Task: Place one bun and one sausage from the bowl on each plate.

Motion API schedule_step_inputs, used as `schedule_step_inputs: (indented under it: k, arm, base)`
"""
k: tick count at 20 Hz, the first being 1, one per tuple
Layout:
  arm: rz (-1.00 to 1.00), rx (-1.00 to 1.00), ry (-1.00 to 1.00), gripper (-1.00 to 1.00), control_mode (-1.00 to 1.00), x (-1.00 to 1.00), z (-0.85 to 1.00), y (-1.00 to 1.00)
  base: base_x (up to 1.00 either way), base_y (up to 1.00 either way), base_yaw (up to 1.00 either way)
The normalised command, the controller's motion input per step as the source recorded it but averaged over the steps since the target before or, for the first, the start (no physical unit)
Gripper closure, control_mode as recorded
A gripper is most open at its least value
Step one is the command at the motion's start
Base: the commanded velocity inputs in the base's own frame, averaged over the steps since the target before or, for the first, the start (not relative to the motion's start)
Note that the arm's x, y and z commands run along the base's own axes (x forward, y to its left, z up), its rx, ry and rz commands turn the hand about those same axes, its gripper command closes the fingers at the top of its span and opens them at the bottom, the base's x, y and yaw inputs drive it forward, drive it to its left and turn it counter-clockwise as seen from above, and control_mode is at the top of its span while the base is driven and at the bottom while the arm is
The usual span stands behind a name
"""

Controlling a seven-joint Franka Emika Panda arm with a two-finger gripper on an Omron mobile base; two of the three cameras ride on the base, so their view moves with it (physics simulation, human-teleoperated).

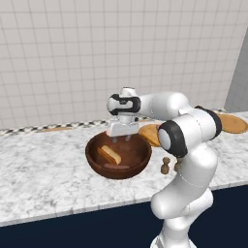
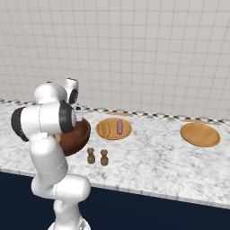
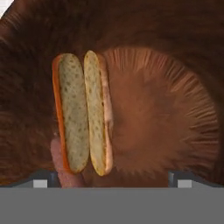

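Note:
The dark wooden bowl (image 1: 140,157) (image 2: 80,134) (image 3: 175,109) holds a split bun (image 1: 110,155) (image 3: 83,113) and a pinkish sausage (image 1: 115,166) (image 3: 60,166) that lies partly under the bun. My gripper (image 1: 121,139) (image 3: 111,179) hangs open just above the bowl's inside, pointing down, with nothing between its fingers. The near tan plate (image 2: 126,133) (image 1: 149,133) carries a bun (image 2: 104,129) and a sausage (image 2: 119,126). Nothing lies on the far plate (image 2: 200,134) (image 1: 233,123).
Two small brown shakers (image 2: 91,155) (image 2: 104,157) (image 1: 165,166) stand on the marble counter (image 1: 43,169) in front of the bowl and the near plate. A tiled wall runs along the back. My arm hides part of the bowl in the right base view.

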Motion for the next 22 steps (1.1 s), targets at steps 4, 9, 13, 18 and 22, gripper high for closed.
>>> schedule_step_inputs:
  k: [4, 9, 13, 18, 22]
  arm:
    - [0.13, 0.0, 0.07, -1.0, -1.0, -0.12, -0.48, 0.54]
    - [0.12, 0.0, 0.05, -1.0, -1.0, 0.0, -0.53, 0.16]
    - [0.11, 0.0, 0.17, -1.0, -1.0, -0.06, -0.22, 0.15]
    - [0.04, 0.0, 0.06, -1.0, -1.0, -0.11, -0.04, 0.04]
    - [0.0, 0.0, -0.01, -1.0, -1.0, -0.14, -0.04, 0.0]
  base:
    - [0.0, 0.0, 0.0]
    - [0.0, 0.0, 0.0]
    - [0.0, 0.0, 0.0]
    - [0.0, 0.0, 0.0]
    - [0.0, 0.0, 0.0]
